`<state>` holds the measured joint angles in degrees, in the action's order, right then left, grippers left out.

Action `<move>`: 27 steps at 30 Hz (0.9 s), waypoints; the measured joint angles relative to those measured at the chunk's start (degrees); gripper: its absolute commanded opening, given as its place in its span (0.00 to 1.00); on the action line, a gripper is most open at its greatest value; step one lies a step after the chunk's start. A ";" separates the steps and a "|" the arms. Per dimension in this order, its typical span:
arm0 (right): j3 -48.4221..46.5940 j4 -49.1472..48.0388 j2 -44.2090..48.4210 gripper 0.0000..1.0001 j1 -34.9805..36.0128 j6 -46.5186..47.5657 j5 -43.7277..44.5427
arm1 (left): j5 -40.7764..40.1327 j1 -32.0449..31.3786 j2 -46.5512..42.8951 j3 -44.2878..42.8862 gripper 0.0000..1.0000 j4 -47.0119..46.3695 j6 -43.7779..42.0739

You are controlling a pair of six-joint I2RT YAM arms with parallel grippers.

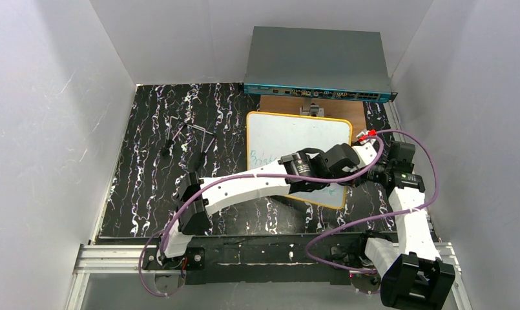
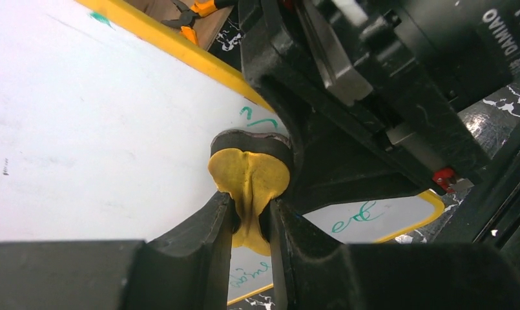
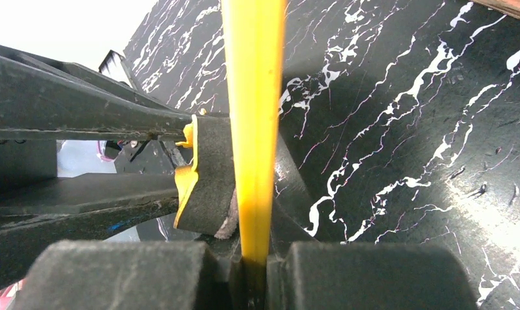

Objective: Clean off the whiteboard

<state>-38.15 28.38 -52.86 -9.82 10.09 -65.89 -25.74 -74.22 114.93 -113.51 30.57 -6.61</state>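
While the left gripper pinches the eraser and the right gripper clamps the whiteboard, green writing awaits wiping

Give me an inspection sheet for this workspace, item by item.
Surface: black, white-veined table.
Job's things: whiteboard with green writing on it; yellow eraser pressed against it.
Clutter: wooden board under the whiteboard's far edge; small black metal parts at left.
Grippers: left end effector shut on eraser; right end effector shut on whiteboard rim.
Cables: purple cables loop along both arms.
Surroundings: network switch behind; white walls.
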 measured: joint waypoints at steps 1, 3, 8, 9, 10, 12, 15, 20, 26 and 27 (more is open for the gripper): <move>0.00 -0.02 0.00 0.01 0.00 0.02 -0.07 | -0.07 0.11 0.15 -0.61 0.00 0.57 -0.28; 0.00 -0.04 0.02 0.01 0.00 0.28 -0.20 | -0.17 0.44 1.27 -3.76 0.00 2.58 -0.76; 0.00 -0.04 0.02 0.01 -0.09 0.28 -0.20 | -0.20 2.21 7.17 -19.06 0.00 6.67 -1.81; 0.00 -0.04 0.02 0.01 -0.07 0.44 -0.28 | -0.24 2.58 7.50 -20.39 0.00 6.84 -1.99; 0.00 -0.04 0.02 0.01 -0.07 0.50 -0.31 | -0.22 2.99 7.56 -21.29 0.00 6.80 -2.16; 0.00 -0.02 0.02 0.01 -0.07 0.48 -0.28 | 0.04 3.58 7.39 -21.35 0.00 6.84 -2.16; 0.00 0.39 0.00 0.01 -0.15 0.07 -0.22 | 0.55 3.61 6.16 -17.90 0.00 6.10 -2.10; 0.00 0.66 0.00 0.01 -0.28 -0.63 0.09 | 1.14 1.73 3.80 -9.62 0.00 6.51 -1.86; 0.00 0.85 0.00 0.01 -0.26 -0.17 -0.26 | 0.79 -0.24 3.93 -8.63 0.00 8.50 -2.19; 0.00 0.79 0.00 0.01 -0.26 -0.09 -0.26 | 0.94 -0.09 4.31 -9.62 0.00 9.27 -2.32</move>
<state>-38.15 29.17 -52.86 -10.09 10.00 -66.15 -24.80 -74.30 119.24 -123.13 39.83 -8.93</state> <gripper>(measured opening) 0.110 0.214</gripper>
